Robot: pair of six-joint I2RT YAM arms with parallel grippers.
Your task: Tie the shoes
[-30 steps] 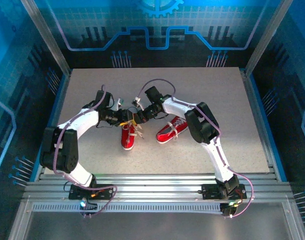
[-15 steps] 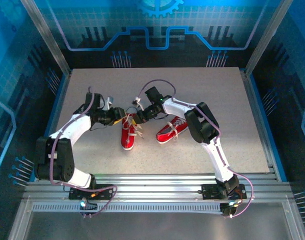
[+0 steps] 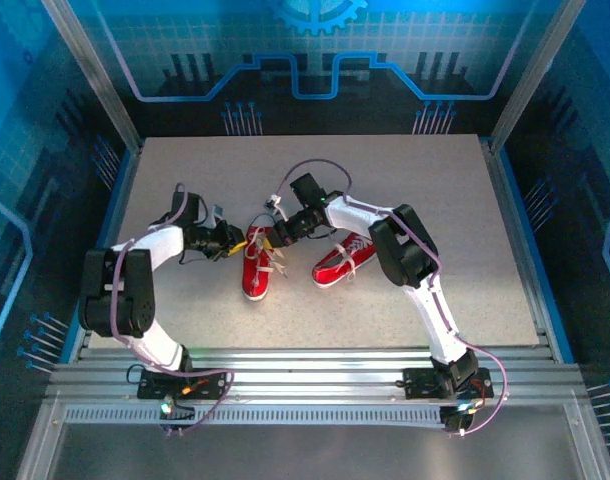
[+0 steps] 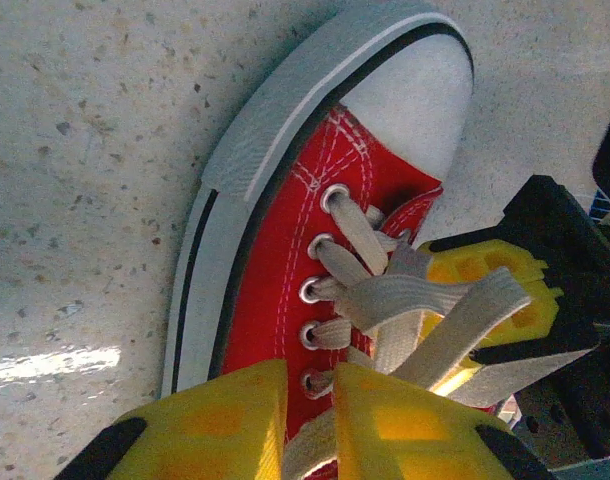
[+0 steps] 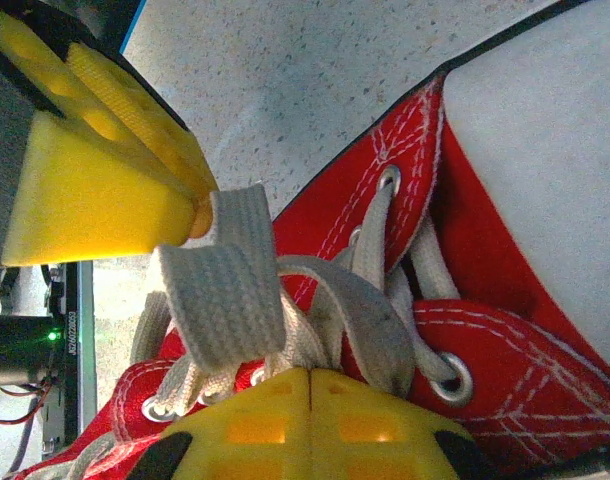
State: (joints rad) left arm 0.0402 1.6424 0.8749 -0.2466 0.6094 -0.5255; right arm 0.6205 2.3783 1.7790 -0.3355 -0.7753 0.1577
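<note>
Left gripper [image 3: 232,244] was closing on the laces [image 4: 415,300] of one shoe [image 3: 254,275], at its 10 o'clock. Right gripper [image 3: 272,237] was pinched closed on the same laces at 12 o'clock. That shoe sat left of centre on the table [image 3: 405,180], toe toward 6 o'clock, with the second shoe [image 3: 342,261] at its 3 o'clock.

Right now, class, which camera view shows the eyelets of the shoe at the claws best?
Left wrist: a row of five eyelets runs clear down the red shoe. The right wrist view catches a few, partly under laces. From the top external view the shoe is too small to show any.
</note>
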